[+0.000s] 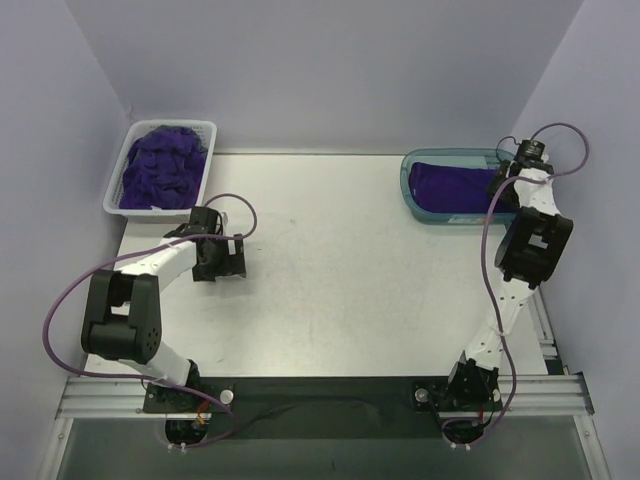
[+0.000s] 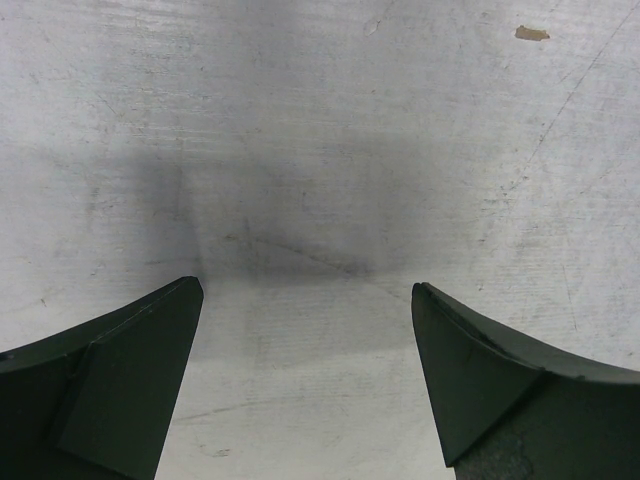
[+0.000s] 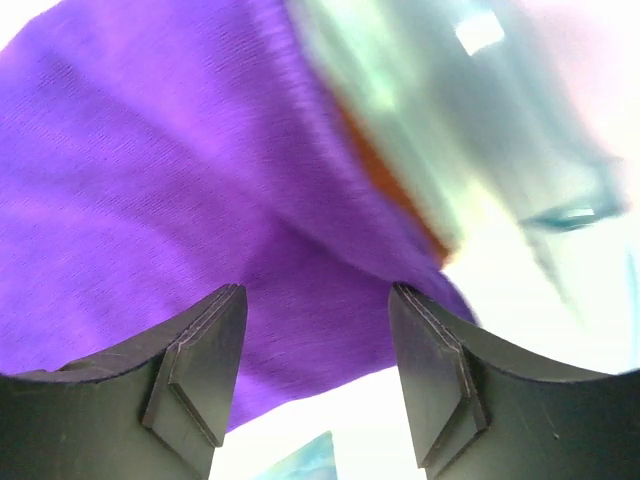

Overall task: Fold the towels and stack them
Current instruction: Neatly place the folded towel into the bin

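A folded purple towel (image 1: 450, 188) lies in the teal tray (image 1: 408, 190) at the back right. My right gripper (image 1: 503, 185) hangs over its right end. In the right wrist view that towel (image 3: 150, 180) fills the frame just beyond my right gripper (image 3: 317, 290), whose jaws stand apart with nothing pinched between them. A rust-orange towel's edge (image 3: 395, 195) shows under the purple one. More purple towels (image 1: 160, 165) are heaped in the white basket (image 1: 118, 205) at the back left. My left gripper (image 1: 222, 268) hovers open over bare table (image 2: 320, 150), and its fingers (image 2: 308, 290) are empty.
The tray's translucent wall (image 3: 400, 90) shows blurred beside the towel. White walls close in the table on the left, right and back. Purple cables loop from both arms. A small brown speck (image 2: 532, 33) marks the tabletop.
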You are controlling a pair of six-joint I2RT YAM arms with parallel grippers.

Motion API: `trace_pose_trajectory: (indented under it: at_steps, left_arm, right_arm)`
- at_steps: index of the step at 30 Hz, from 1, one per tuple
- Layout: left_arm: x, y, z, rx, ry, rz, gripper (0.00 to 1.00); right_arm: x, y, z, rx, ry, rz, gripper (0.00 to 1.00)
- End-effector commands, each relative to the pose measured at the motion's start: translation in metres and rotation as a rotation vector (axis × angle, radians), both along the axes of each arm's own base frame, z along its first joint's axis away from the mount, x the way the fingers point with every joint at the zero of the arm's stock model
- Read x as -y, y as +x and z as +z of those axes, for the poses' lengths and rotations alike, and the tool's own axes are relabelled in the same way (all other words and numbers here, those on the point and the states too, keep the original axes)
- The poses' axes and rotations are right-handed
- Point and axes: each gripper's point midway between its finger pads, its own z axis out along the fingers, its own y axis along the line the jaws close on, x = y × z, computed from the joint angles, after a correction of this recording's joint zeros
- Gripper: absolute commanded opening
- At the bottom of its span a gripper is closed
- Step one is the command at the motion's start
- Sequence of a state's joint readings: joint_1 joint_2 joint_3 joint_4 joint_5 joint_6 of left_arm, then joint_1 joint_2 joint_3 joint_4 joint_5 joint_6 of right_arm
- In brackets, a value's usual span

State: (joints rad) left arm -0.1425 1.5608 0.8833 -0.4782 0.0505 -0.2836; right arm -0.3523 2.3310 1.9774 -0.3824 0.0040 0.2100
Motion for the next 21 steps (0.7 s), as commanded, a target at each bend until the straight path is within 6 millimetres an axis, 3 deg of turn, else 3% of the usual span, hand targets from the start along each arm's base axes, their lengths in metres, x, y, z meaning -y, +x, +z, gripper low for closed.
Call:
trace_pose_trajectory:
  at_steps: [1, 5, 8, 11, 16, 21]
  left_arm:
    - [0.001, 0.011, 0.008, 0.024, -0.005, -0.013, 0.98]
    - [0.001, 0.011, 0.006, 0.018, -0.003, -0.011, 0.97]
    - [0.000, 0.011, 0.006, 0.020, 0.001, -0.012, 0.98]
    - [0.000, 0.011, 0.006, 0.019, 0.001, -0.011, 0.98]
    - [0.000, 0.011, 0.005, 0.015, 0.004, -0.013, 0.97]
    - [-0.001, 0.010, 0.004, 0.012, 0.006, -0.014, 0.98]
  right_arm:
    - [0.032, -0.002, 0.047, 0.036, -0.133, -0.076, 0.59]
    - [0.045, 0.001, 0.063, 0.073, -0.195, -0.111, 0.60]
    - [0.041, 0.013, 0.076, 0.143, -0.190, -0.071, 0.59]
    - [0.019, 0.033, 0.089, 0.257, -0.111, 0.040, 0.56]
    - [-0.024, 0.065, 0.091, 0.375, 0.086, 0.233, 0.54]
    - [-0.029, 0.080, 0.077, 0.388, 0.145, 0.247, 0.54]
